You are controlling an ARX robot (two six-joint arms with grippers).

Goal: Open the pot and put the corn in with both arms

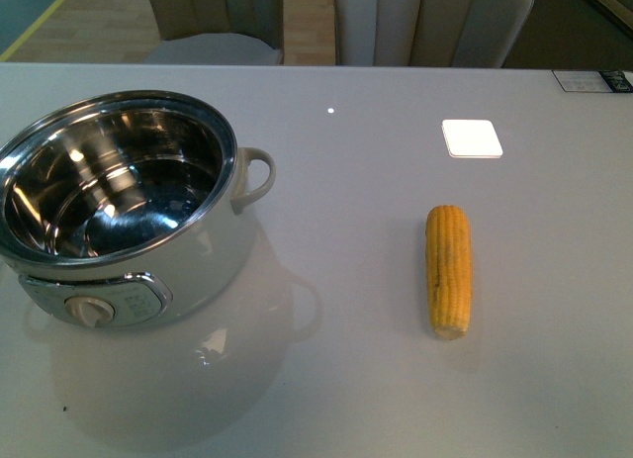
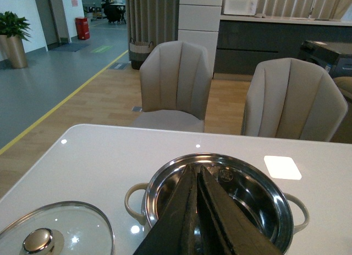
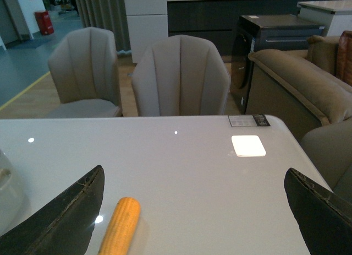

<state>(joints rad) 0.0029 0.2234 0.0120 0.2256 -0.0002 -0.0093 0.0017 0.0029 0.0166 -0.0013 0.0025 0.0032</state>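
Observation:
The white pot (image 1: 148, 270) stands open at the left of the table, its steel bowl empty; no lid is on it. It also shows in the left wrist view (image 2: 258, 194). The glass lid (image 2: 55, 233) lies flat on the table beside the pot. The yellow corn (image 1: 449, 268) lies on the table to the right, apart from the pot; one end shows in the right wrist view (image 3: 121, 224). My left gripper (image 2: 195, 169) is shut and empty, above the pot's opening. My right gripper (image 3: 195, 180) is open wide, above the table next to the corn. Neither arm shows in the front view.
A white square patch (image 1: 472, 137) lies on the table at the back right. Two beige chairs (image 2: 176, 84) stand behind the table's far edge. A small label (image 1: 591, 80) sits at the far right corner.

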